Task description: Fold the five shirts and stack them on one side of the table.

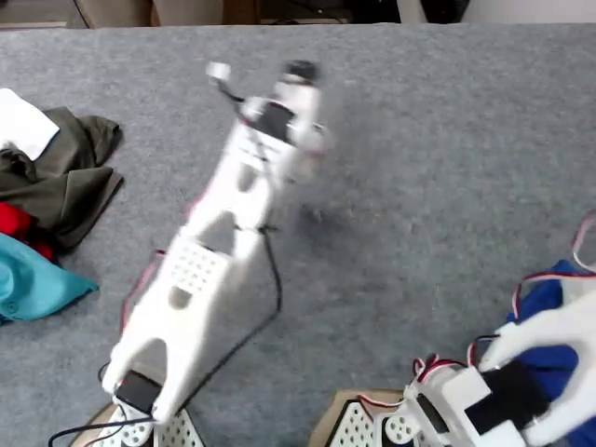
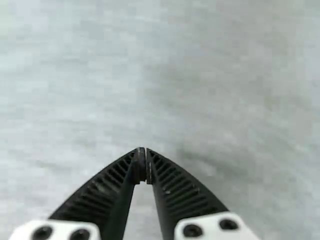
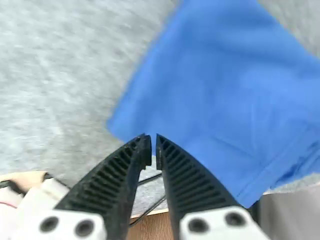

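At the far left edge of the grey felt-covered desk lies a loose heap of shirts. A white cloth sits on a dark olive shirt, with a red shirt below it. A teal shirt is closest to the arm bases. All are crumpled, so I judge they are waiting to be folded.

To the right of the heap, my left arm stretches out over the middle of the desk. The left tool has its tips pressed together, pinching nothing, above plain felt and well apart from the heap. A black cable trails beside this arm and could snag cloth dragged past it.

At the far right, my right arm sits low near its base. The right tool is all but closed and grips nothing, just over the edge of a flat blue cotton shirt. That shirt lies smooth at the desk's right edge, and I judge it to be the start of the stack.
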You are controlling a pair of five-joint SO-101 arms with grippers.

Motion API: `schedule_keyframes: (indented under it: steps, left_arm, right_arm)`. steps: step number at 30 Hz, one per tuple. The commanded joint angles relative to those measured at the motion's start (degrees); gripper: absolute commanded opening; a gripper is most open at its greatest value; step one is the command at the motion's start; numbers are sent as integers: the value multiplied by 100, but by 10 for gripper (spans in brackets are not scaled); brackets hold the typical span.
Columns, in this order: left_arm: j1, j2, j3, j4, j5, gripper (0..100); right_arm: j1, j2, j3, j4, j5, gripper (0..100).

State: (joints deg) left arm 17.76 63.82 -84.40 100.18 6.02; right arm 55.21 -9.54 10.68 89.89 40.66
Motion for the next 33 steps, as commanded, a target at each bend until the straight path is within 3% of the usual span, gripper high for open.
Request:
schedule_keyframes:
  steps: [1,11,17,24,29,33]
  left_arm:
    - [-1266,-602,141,88,-35,19]
    - [-4501,-2264,2207,88,-264,22]
    - [-5565,-4541,4642,88,-1152,128]
    - [-6629,-7011,7332,0,-1802,140]
    - [-7464,-7178,8835,-1196,-2119,140]
    - [-7780,-7029,9881,-2690,-2391,140]
  right_arm:
    - [-743,-426,-549,457,-176,27]
    - [-2404,-620,-558,149,-176,27]
    - [-2905,-620,-558,114,-176,28]
    - [-3310,-646,233,-193,-167,28]
    - [-3415,-664,673,-237,-176,28]
    - [-3415,-664,848,-281,-176,28]
